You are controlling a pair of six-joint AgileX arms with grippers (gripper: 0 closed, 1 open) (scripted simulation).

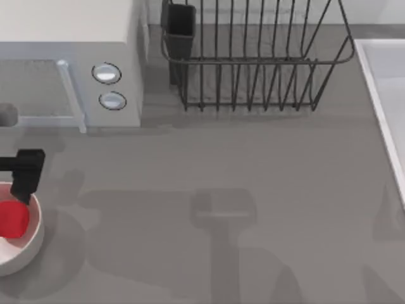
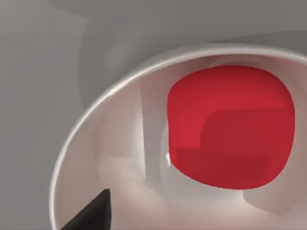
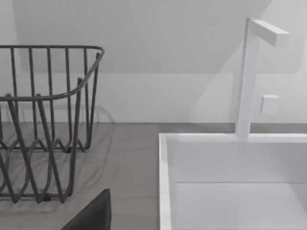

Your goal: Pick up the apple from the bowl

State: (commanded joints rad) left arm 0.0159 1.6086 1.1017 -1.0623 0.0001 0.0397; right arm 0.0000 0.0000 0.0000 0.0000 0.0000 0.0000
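So the bowl [image 1: 30,244] sits right at the left edge of the table, partly cut off by the top view's border, and the apple [image 1: 12,218] is lying inside it, toward the side nearest the microwave [image 1: 69,63]. The left gripper [image 1: 25,180] hangs over the bowl's rim, just beside the apple; can't tell how wide it's spread or whether it has hold of anything. In the left wrist view the apple [image 2: 230,127] rests on the bowl's pale inside [image 2: 124,158], one dark fingertip [image 2: 93,215] low near the rim. The middle of the grey table [image 1: 253,190] is wide open. The dish rack [image 1: 253,57] and sink [image 1: 386,95] sit well apart, far back and right.
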